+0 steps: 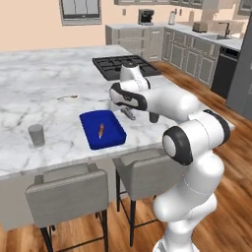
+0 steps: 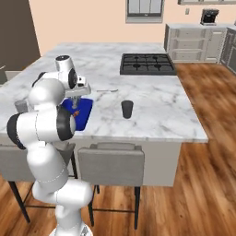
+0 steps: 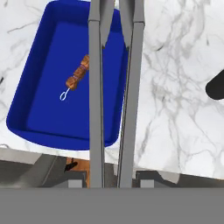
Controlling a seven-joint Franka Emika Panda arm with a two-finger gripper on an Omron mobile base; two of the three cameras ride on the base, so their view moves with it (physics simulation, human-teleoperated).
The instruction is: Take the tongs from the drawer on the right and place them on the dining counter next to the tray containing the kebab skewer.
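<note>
My gripper (image 3: 111,181) is shut on the tongs (image 3: 96,87), whose two slim grey arms run up the hand view over the right rim of the blue tray (image 3: 39,109). The kebab skewer (image 3: 78,75) lies inside the tray. In the left base view the gripper (image 1: 129,111) holds the tongs (image 1: 129,115) low over the dining counter (image 1: 39,93), just right of the tray (image 1: 91,120) with the skewer (image 1: 101,131). From the right base view the gripper (image 2: 76,97) hangs above the tray (image 2: 85,110). The drawer is out of view.
A grey cup (image 1: 36,135) stands left of the tray and a dark cup (image 2: 126,109) to its right. The black hob (image 1: 125,65) lies at the counter's far side, thin cutlery (image 1: 66,97) behind the tray. Two grey stools (image 1: 69,192) stand under the near edge.
</note>
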